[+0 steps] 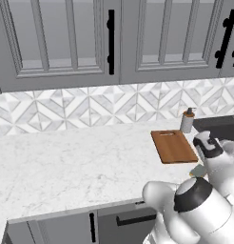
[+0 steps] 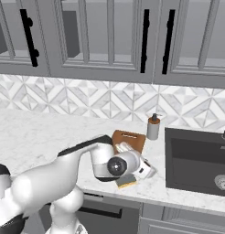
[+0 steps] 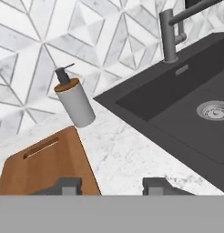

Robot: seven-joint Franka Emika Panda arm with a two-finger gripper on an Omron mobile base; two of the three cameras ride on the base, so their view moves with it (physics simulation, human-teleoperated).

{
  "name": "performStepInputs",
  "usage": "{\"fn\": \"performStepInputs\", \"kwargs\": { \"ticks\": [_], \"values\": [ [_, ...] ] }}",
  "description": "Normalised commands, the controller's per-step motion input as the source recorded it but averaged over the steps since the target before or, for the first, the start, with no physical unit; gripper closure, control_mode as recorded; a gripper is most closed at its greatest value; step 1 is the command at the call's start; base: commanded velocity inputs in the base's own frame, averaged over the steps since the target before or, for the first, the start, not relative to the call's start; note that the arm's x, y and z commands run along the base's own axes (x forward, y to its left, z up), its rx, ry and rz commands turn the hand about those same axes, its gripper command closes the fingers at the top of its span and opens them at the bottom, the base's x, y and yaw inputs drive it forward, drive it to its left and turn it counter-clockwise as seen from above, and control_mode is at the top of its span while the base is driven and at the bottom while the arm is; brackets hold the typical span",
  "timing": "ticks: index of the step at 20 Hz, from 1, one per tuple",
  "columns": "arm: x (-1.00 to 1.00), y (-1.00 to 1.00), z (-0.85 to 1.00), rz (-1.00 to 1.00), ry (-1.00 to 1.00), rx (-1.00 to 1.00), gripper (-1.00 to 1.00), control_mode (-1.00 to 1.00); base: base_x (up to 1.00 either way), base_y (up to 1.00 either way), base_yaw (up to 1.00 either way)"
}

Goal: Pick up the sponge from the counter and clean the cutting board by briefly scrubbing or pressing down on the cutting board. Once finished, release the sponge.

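Right base view, sponge point(image 2: 126, 182) on counter point(image 2: 50, 132), just below end effector point(image 2: 148, 171)

Small grey-topped, yellow-bottomed sponge point(image 2: 126, 182) partly hidden under the white arm's wrist in right base view; left base view shows a good part of it. Flat reddish-brown wooden cutting board point(image 2: 128, 140): near end covered by the arm in right base view. Dark sink basin point(image 2: 199, 161) cut by frame edge.

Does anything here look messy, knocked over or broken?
Nothing stands out. The cutting board lies flat on the counter, the soap dispenser stands upright, and the sponge sits near the counter's front edge.
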Motion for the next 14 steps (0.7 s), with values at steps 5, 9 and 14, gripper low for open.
{"fn": "performStepInputs", "kwargs": {
  "ticks": [5,9,14],
  "values": [
    [-0.84,-0.19,1.00,0.07,-0.01,0.28,-1.00,-1.00,0.00,0.00,0.00],
    [-0.91,0.00,1.00,0.02,0.20,0.24,-1.00,-1.00,0.00,0.00,0.00],
    [-0.79,0.02,0.98,0.07,0.31,0.11,-1.00,-1.00,0.00,0.00,0.00]
  ]
}}
